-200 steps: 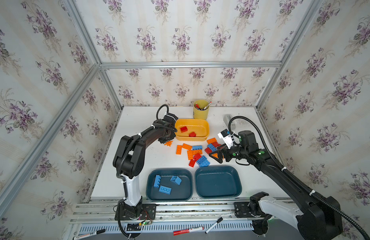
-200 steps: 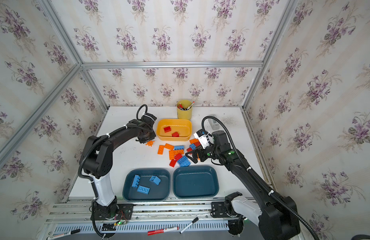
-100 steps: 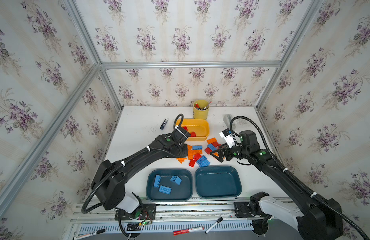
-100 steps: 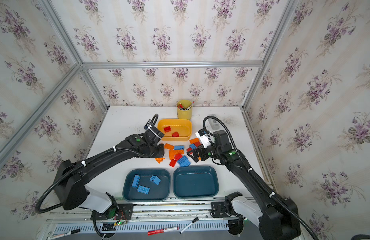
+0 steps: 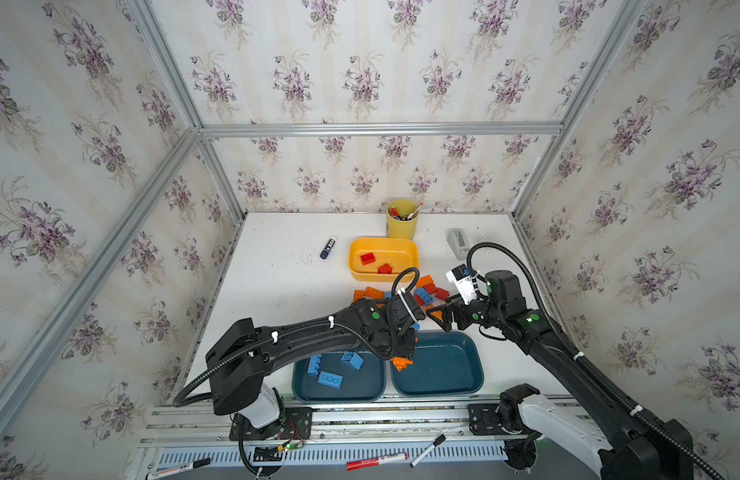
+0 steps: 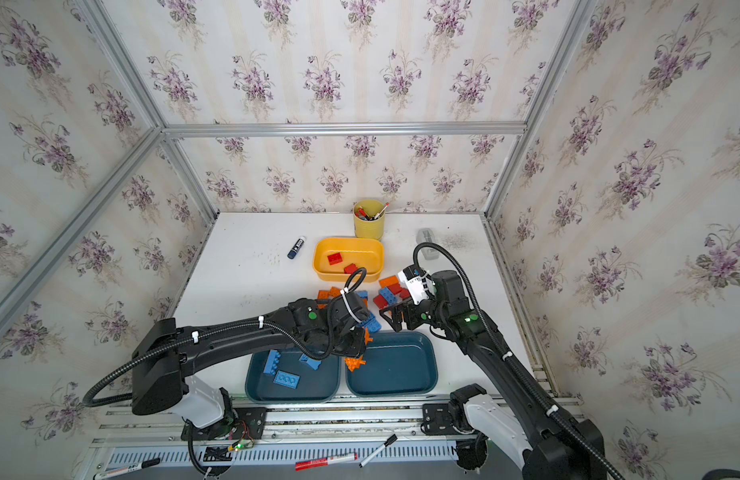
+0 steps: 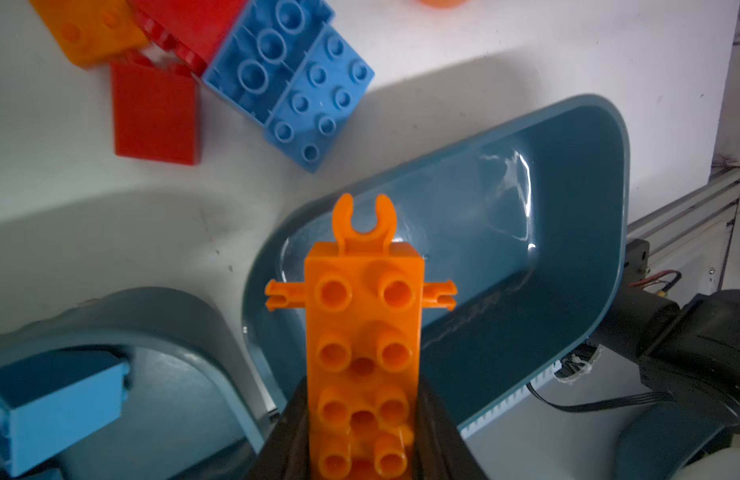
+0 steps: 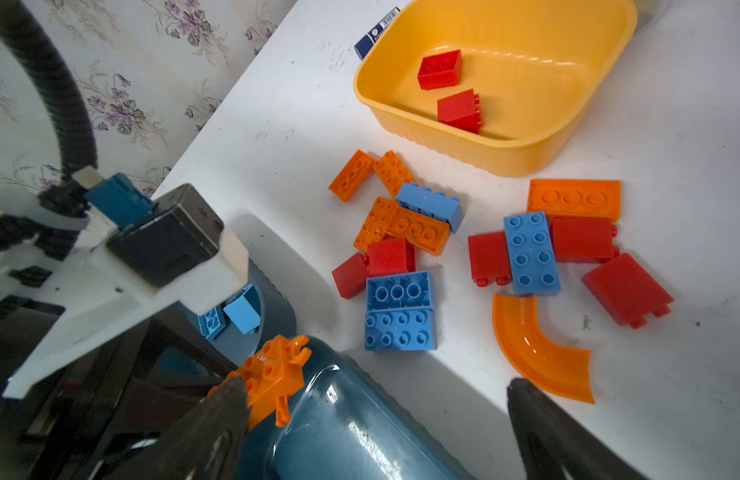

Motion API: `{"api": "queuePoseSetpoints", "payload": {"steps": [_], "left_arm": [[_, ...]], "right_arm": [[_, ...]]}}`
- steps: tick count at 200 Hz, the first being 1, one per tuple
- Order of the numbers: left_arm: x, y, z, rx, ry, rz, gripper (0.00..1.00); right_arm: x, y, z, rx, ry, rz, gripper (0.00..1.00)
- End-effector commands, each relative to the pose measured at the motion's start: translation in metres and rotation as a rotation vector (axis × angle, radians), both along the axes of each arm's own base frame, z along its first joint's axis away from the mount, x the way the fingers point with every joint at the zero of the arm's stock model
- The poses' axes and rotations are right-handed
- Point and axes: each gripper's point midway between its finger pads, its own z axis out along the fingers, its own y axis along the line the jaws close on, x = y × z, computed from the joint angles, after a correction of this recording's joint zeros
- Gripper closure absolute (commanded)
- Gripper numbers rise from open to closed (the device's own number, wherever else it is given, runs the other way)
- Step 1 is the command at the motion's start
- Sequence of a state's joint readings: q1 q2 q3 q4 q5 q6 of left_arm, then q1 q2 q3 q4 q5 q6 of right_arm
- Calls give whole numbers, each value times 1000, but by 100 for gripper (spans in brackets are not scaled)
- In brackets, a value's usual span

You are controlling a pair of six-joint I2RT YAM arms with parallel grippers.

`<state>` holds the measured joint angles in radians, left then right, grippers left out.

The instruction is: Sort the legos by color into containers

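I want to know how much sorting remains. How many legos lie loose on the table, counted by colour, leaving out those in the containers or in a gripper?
Orange legos: 6
Blue legos: 4
Red legos: 5
Total: 15 loose on the table, as far as the right wrist view shows.

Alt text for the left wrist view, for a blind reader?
The left gripper holds an orange brick over the rim of an empty teal tub. A red brick and blue bricks lie on the white table; a second teal tub holds a blue brick.
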<state>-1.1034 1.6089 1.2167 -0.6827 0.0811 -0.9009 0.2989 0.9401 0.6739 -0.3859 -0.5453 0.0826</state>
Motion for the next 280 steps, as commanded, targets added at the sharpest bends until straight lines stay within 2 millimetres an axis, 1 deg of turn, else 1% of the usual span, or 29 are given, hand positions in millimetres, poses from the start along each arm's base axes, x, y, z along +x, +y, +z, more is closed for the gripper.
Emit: {"api": "queuePoseSetpoints", "payload": {"steps": [1, 18, 41, 53, 63, 71, 76, 78, 83, 93, 106, 126, 142, 168, 181, 196, 231, 256, 280], "left_arm": [[-7, -9, -4, -28, 41, 48, 73], [-10, -11, -11, -31, 58, 55, 72], [-11, -14, -17, -31, 67, 56, 66], [-9, -16, -12, -42, 59, 49, 59], [-8, -17, -6, -56, 46, 40, 51], [-6, -15, 0, -66, 31, 39, 46], [-5, -13, 4, -70, 21, 41, 46], [-4, -12, 5, -73, 15, 42, 43], [-2, -9, 8, -73, 3, 43, 40], [4, 2, 11, -54, -16, 54, 37], [13, 16, 13, -29, -35, 64, 35], [34, 39, 21, 5, -94, 85, 33], [57, 63, 25, 52, -140, 121, 33], [96, 101, 22, 145, -212, 189, 32], [113, 116, 17, 183, -222, 218, 32], [132, 127, 9, 237, -234, 241, 32], [163, 128, -14, 291, -226, 249, 32], [177, 131, -34, 327, -212, 243, 32], [181, 128, -55, 317, -186, 221, 32]], "right_arm": [[-2, -1, 3, 10, -7, -16, 0], [-3, -2, 5, 13, -11, -18, 0], [-4, -1, 9, 16, -20, -12, 0], [-4, -1, 10, 21, -22, -9, 0], [-5, -1, 10, 23, -18, -9, 0], [-6, -1, 10, 25, -18, -8, 0], [-6, 0, 10, 27, -19, -7, 0], [-6, 0, 10, 28, -19, -7, 0], [-6, -1, 11, 28, -19, -7, 0], [-6, -1, 11, 30, -21, -8, 0], [-6, 0, 13, 36, -24, -7, 0], [-8, 1, 15, 45, -22, 2, 0], [-8, 2, 16, 46, -21, 3, 0], [-8, 2, 16, 49, -20, 2, 0], [-7, 3, 16, 55, -17, 2, 0], [-6, 3, 16, 56, -15, 0, 0], [-6, 2, 14, 51, -11, -3, 0], [-7, 2, 11, 49, -6, -4, 0], [-7, 2, 8, 48, -5, -8, 0]]}}
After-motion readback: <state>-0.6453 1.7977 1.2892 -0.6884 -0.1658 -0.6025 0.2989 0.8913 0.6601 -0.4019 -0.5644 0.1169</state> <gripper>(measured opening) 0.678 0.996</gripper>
